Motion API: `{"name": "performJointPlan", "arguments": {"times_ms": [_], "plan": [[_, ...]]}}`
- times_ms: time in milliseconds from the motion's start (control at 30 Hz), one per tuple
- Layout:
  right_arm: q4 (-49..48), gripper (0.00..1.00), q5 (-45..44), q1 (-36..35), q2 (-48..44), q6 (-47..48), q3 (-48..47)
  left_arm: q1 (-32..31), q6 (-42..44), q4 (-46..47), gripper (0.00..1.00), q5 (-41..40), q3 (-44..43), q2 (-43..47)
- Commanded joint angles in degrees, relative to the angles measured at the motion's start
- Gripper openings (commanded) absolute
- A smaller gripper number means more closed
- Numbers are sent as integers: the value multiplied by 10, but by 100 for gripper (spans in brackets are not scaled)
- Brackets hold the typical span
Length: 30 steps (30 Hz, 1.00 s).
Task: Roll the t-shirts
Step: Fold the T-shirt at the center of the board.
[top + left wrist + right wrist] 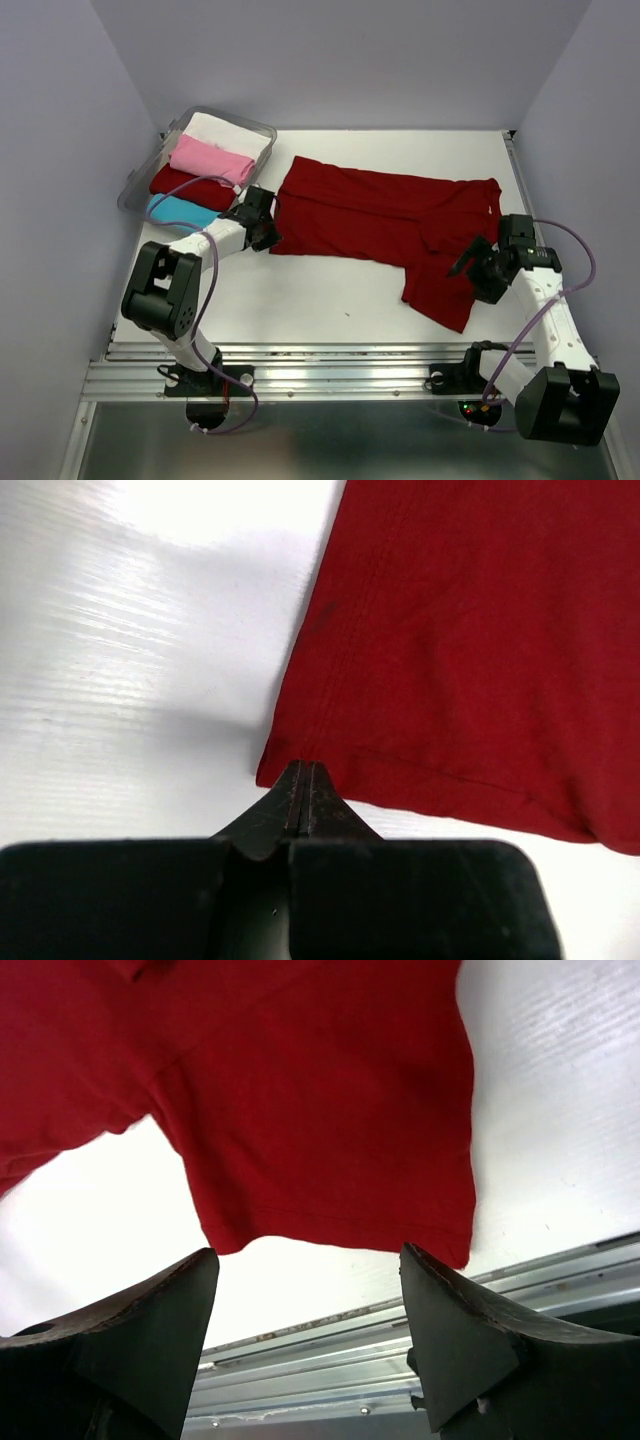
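A large dark red t-shirt (375, 215) lies flat across the white table, with one part reaching toward the near right. My left gripper (270, 232) is at its near left corner. In the left wrist view the left gripper (303, 770) is shut, with its tips on the hem at that corner of the shirt (470, 640). My right gripper (472, 265) hovers open over the shirt's near right part. In the right wrist view the right gripper (310, 1260) is wide apart and empty, just off the edge of the red cloth (320, 1110).
A clear plastic tub (133, 190) stands at the back left. It holds a white shirt (228, 132), a pink one (210, 158), a dark red one (180, 182) and a cyan one (180, 212). An aluminium rail (330, 375) runs along the table's near edge. Walls close in on both sides.
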<state>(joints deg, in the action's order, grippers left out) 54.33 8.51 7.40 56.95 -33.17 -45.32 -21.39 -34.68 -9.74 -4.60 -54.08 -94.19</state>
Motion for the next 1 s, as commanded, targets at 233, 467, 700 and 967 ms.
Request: {"name": "performJointPlan", "arguments": {"times_ms": [233, 467, 700, 967], "plan": [[5, 77, -82, -3, 19, -115, 39, 6, 3, -24, 0, -25, -24, 79], [2, 76, -103, -3, 13, -140, 80, 6, 8, -19, 0, -20, -17, 76], [-14, 76, -104, -3, 35, -139, 88, 6, 5, -36, 55, -24, -7, 54], [-43, 77, -84, -3, 46, -139, 112, 6, -7, -18, 55, -22, 9, 29]]}}
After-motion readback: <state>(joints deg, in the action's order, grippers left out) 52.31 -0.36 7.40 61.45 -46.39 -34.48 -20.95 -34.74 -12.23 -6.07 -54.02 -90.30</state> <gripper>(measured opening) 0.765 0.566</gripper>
